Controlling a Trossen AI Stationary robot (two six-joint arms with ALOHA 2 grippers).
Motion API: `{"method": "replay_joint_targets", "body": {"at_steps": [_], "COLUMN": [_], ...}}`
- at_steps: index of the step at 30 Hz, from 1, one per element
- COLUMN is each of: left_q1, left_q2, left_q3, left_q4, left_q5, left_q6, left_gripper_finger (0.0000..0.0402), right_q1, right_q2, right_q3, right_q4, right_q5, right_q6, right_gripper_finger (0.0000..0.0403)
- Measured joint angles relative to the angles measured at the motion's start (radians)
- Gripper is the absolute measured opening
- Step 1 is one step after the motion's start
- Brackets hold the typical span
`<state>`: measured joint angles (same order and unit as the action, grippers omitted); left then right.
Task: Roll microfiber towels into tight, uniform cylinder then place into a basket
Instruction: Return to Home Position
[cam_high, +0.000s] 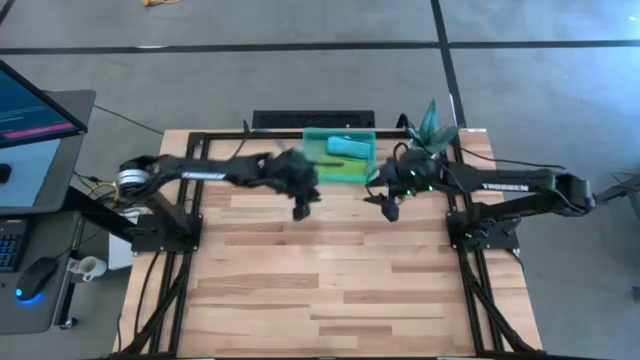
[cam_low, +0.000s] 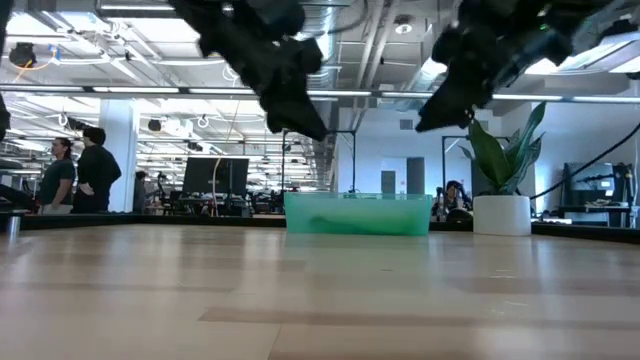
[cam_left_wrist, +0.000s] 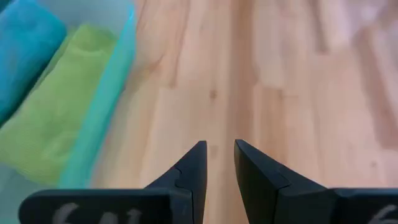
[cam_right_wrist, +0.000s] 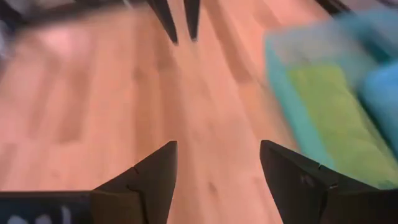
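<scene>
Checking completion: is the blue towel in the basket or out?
In: the blue towel lies inside the basket, beside the green towel.

Blue towel (cam_left_wrist: 25, 43) cut off at edge (left wrist view), basket (cam_right_wrist: 283, 87) smeared by blur.

Your table (cam_high: 330, 290) is a top of pale wood planks, and most of its near and middle surface is bare. At the far edge, about midway across, the teal-green basket (cam_high: 312, 148) sits flat on the wood. Just beside it, toward the right-hand far corner, you have the white pot (cam_low: 501, 214) with its green plant. The left arm's base (cam_high: 165, 235) and the right arm's base (cam_high: 485, 235) stand at the two sides.
</scene>
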<state>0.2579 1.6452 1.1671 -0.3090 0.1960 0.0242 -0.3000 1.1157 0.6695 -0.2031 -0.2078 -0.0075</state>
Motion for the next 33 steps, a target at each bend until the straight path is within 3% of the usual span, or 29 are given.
{"method": "replay_joint_targets", "body": {"at_steps": [8,13,22,28,33], "left_q1": [-0.207,-0.328,-0.553,-0.688,-0.742], "left_q2": [-0.355,-0.601,-0.971,-1.156,-1.260], "left_q3": [-0.367,-0.516,-0.744,-0.939,-1.047], "left_q4": [0.201,0.201,0.258,0.422,0.517], "left_q5": [-0.190,-0.350,-0.498,-0.612,-0.649], "left_q6": [-0.140,-0.204,-0.236,-0.232,-0.231], "left_gripper_finger": [0.0071,0.0071,0.0070,0.0070,0.0070], "right_q1": [0.170,0.174,0.146,0.174,0.188], "right_q2": [-0.155,-0.264,-0.505,-0.623,-0.694], "right_q3": [-0.100,-0.102,-0.111,-0.232,-0.372], "right_q4": [0.166,0.143,0.025,0.044,0.207], "right_q5": [0.029,0.030,0.034,0.036,0.035], "right_q6": [0.057,0.062,-0.024,-0.026,-0.008], "right_gripper_finger": [0.0249,0.0249,0.0249,0.0249,0.0249]}}
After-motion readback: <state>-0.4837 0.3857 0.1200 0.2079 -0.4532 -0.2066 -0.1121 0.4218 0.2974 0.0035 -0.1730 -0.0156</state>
